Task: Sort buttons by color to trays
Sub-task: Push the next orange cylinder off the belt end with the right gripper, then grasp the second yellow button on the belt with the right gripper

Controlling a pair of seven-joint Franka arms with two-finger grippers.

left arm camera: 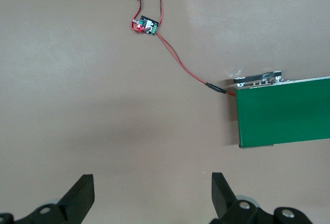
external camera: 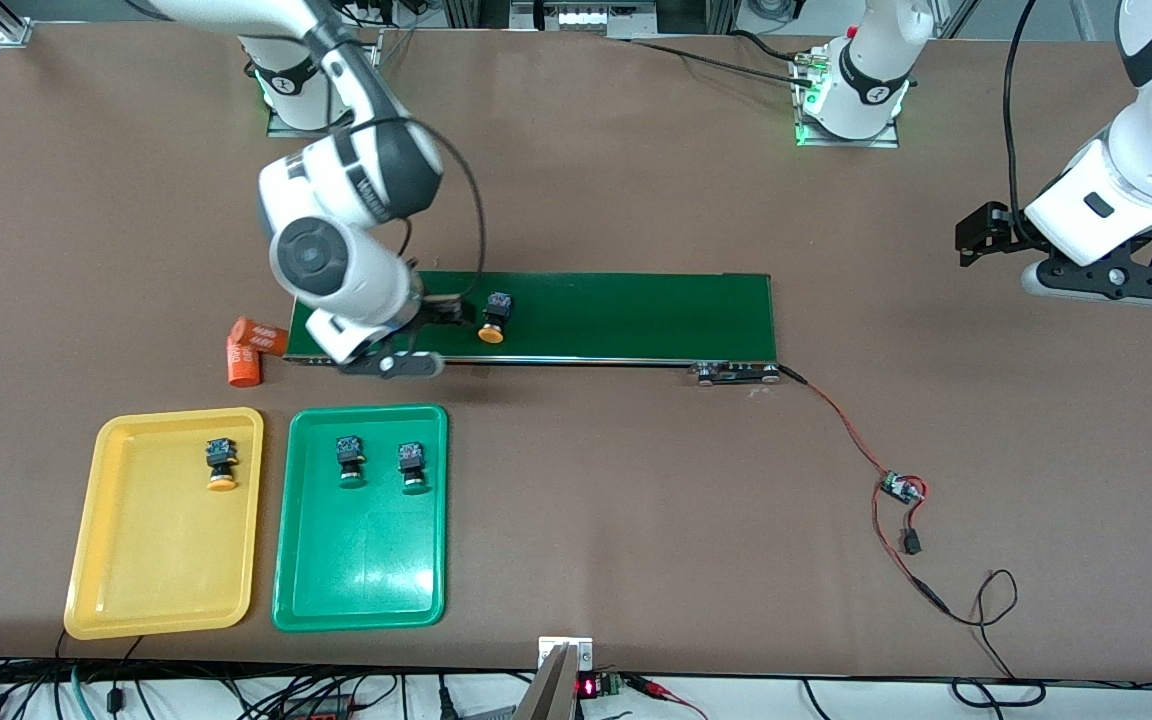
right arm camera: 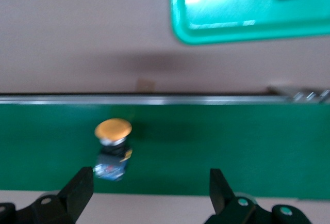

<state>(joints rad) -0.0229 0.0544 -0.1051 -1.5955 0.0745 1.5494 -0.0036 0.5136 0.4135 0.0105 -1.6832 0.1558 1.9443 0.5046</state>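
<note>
A yellow-orange-capped button (external camera: pixel 493 320) lies on the dark-green conveyor belt (external camera: pixel 636 315). My right gripper (external camera: pixel 444 313) is open and empty over the belt, beside this button on the side toward the right arm's end. In the right wrist view the button (right arm camera: pixel 112 149) lies close to one finger of the right gripper (right arm camera: pixel 150 190). The yellow tray (external camera: pixel 136 590) holds one yellow-orange-capped button (external camera: pixel 221 465). The green tray (external camera: pixel 356 580) holds two green-capped buttons (external camera: pixel 350 460) (external camera: pixel 412 467). My left gripper (external camera: pixel 984 235) (left arm camera: pixel 152 193) waits open and empty over bare table past the belt's end.
Two orange cylinders (external camera: pixel 248 350) lie at the belt's end toward the right arm. A small controller board (external camera: pixel 901 488) (left arm camera: pixel 145 25) with red and black wires runs to the belt's motor end (external camera: pixel 736 373). The green tray's edge (right arm camera: pixel 227 30) shows in the right wrist view.
</note>
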